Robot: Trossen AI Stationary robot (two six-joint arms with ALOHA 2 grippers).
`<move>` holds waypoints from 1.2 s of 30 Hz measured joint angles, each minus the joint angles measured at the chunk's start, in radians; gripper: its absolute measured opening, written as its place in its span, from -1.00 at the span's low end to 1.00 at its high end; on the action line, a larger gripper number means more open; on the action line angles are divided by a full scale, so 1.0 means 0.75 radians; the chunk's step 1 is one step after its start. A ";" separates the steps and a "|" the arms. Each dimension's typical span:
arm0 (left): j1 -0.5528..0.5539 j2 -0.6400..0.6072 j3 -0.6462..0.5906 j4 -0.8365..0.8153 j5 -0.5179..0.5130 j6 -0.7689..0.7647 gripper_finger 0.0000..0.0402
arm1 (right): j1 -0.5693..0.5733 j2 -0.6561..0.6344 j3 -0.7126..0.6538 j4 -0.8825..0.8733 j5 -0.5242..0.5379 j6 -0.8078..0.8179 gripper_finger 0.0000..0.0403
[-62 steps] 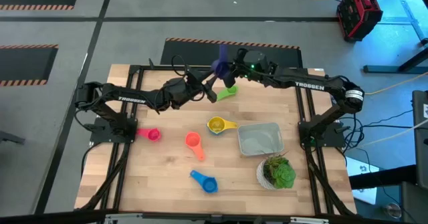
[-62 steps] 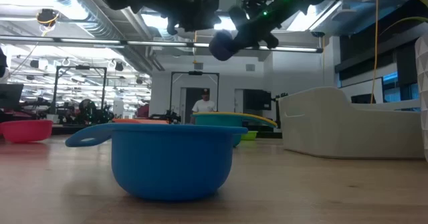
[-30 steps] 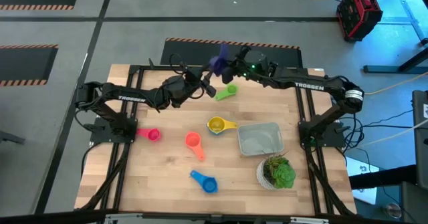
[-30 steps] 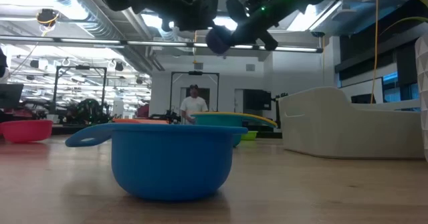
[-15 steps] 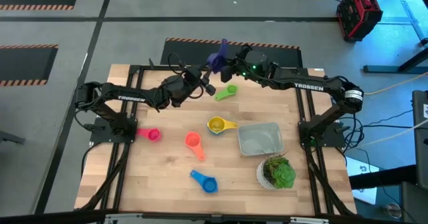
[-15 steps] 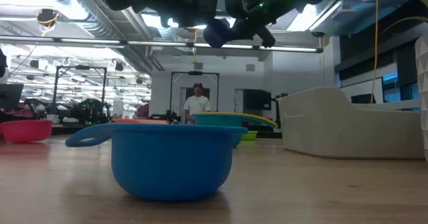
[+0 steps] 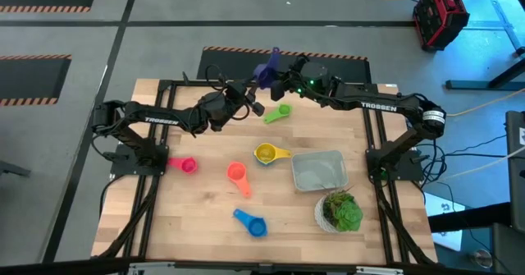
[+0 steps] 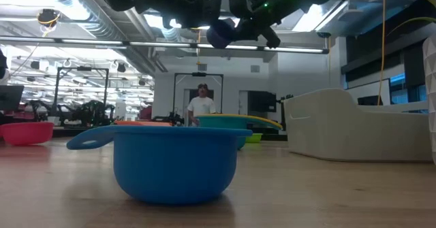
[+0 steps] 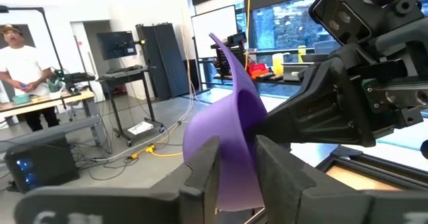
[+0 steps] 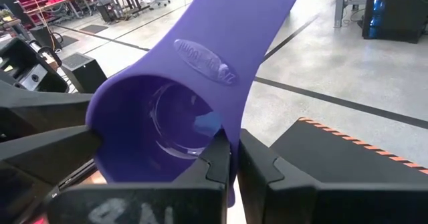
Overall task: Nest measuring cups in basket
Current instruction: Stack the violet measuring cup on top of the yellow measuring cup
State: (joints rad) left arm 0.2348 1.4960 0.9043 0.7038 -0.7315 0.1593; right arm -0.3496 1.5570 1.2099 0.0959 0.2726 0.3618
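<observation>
moved: purple cup (image 7: 265,72) lifted slightly, left gripper (image 7: 248,105) moved in closer
grip: left gripper open around its rim; pinched only by right gripper (image 7: 280,82)
where: mid-air, far table (image 7: 205,217) edge, well apart from basket (image 7: 317,171)
risk: uneven release during handover twists cup, drops it off the far edge

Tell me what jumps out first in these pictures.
The purple measuring cup is held in the air above the table's far edge, with the right gripper pinching it and the left gripper's fingers around its rim, not yet closed. Below, the gray basket sits empty beside a potted plant, with other bright cups scattered on the wood.
</observation>
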 joint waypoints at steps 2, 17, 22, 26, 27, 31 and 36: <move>0.000 0.000 0.000 0.000 0.001 0.000 -0.66 | 0.000 0.000 0.000 0.000 0.000 0.000 -0.91; 0.002 0.001 0.000 0.004 -0.020 0.001 -0.98 | 0.002 0.000 0.001 -0.003 0.000 0.031 -0.91; 0.003 0.001 -0.001 0.003 -0.020 0.001 -0.99 | 0.002 0.000 0.001 -0.004 -0.001 0.031 -0.90; 0.003 0.001 -0.002 0.003 -0.018 0.001 -0.99 | 0.002 0.000 0.001 -0.006 -0.001 0.031 -0.90; 0.003 0.001 -0.002 0.003 -0.017 0.001 -0.99 | 0.002 0.000 0.001 -0.006 -0.001 0.031 -0.90; 0.003 0.001 -0.002 0.002 -0.002 0.005 -0.95 | 0.002 -0.001 0.001 -0.007 -0.001 0.031 -0.90; 0.009 0.000 -0.003 0.002 0.078 0.020 -0.81 | 0.002 -0.004 0.001 -0.011 -0.001 0.030 -0.90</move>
State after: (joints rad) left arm 0.2417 1.4960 0.9024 0.7055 -0.6728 0.1745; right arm -0.3481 1.5539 1.2109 0.0875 0.2722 0.3843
